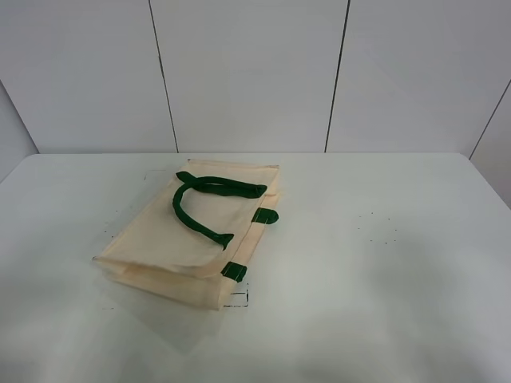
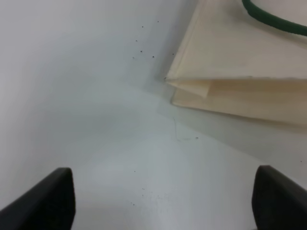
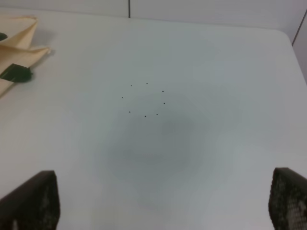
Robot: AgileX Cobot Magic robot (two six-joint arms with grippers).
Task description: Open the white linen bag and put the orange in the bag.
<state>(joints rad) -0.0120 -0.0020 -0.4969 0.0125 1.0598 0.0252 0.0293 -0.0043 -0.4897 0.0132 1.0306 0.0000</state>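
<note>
Lying flat: you see the white linen bag (image 1: pixel 188 239) on the white table (image 1: pixel 383 263), left of the middle in the high view, set at a slant with one short end toward the back wall and the other toward the near edge.
Handles: one dark green strap (image 1: pixel 204 199) curls in a loop across the bag's upper face; two short green strap ends (image 1: pixel 234 271) poke out along the bag's right-hand edge.
Bag mouth: it looks pressed flat, the cloth layers lying on each other; you cannot tell more from these views.
Orange: you will not find it in any of the three views, so its place cannot be told.
Left gripper (image 2: pixel 163 201): its two dark fingertips (image 2: pixel 48 199) stand wide apart with nothing between them, over bare table, with a folded corner of the bag just ahead.
Right gripper (image 3: pixel 163 201): its jaws are spread wide too and hold nothing, over bare table with a small ring of dark dots (image 3: pixel 145 100); the bag's edge and a green strap end show at the far side of that view.
Arms: neither shows in the high view.
</note>
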